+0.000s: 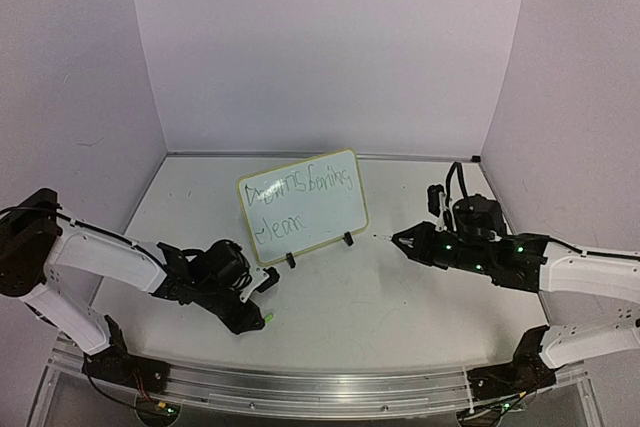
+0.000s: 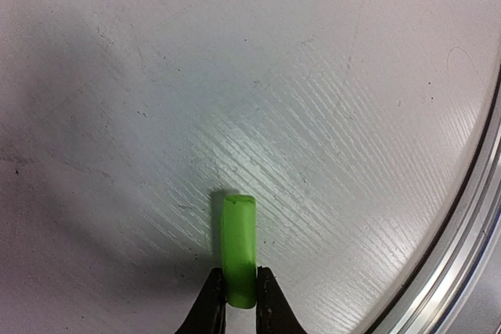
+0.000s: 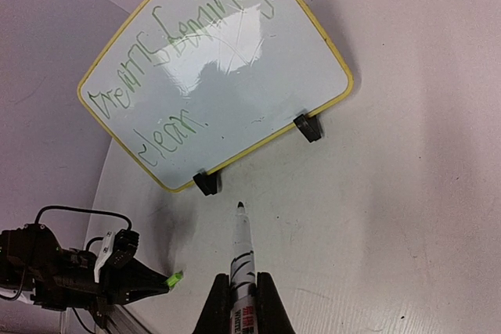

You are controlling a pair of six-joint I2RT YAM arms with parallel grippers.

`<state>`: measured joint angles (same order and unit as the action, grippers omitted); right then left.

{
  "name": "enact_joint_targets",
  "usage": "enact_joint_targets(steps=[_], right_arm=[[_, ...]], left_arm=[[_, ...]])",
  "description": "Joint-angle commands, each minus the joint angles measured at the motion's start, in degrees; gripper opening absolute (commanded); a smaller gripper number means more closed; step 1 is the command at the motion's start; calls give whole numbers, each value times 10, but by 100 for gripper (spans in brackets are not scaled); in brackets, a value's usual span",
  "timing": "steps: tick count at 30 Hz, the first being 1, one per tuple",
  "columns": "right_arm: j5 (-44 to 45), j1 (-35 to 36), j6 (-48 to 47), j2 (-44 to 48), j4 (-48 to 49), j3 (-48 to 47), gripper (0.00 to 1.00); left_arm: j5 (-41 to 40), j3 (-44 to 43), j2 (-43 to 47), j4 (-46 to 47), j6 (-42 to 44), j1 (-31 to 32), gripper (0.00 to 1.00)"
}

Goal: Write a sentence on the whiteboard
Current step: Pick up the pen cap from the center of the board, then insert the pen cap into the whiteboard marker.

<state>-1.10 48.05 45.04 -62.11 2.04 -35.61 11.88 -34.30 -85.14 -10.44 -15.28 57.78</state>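
The whiteboard with a pale yellow frame stands on two black feet at mid-table. It also shows in the right wrist view. The sentence is on it in thin green handwriting, two lines, and shows in the right wrist view. My right gripper is shut on a white marker, uncapped, tip pointing at the board's foot but apart from it; in the top view it is right of the board. My left gripper is shut on the green marker cap, low over the table.
The white table has a metal rail along its near edge. Purple walls close the back and sides. The left arm lies low at front left; the right arm at right.
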Motion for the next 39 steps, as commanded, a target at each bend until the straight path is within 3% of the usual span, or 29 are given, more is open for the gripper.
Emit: enact_joint_targets(steps=[1, 7, 15, 27, 39], right_arm=[[11, 2, 2, 10, 7, 2, 0], [-50, -7, -46, 8, -5, -8, 0], [-340, -157, -110, 0, -68, -32, 0], [-630, -155, -193, -153, -181, -139, 0], [-699, -105, -213, -244, -191, -177, 0]], left_arm=[[-9, -13, -15, 4, -12, 5, 6], [-18, -1, -5, 16, -25, 5, 0], [8, -43, 65, 34, -34, 5, 0], [135, -78, 74, 122, -56, 38, 0], [148, -75, 52, 154, -61, 76, 0]])
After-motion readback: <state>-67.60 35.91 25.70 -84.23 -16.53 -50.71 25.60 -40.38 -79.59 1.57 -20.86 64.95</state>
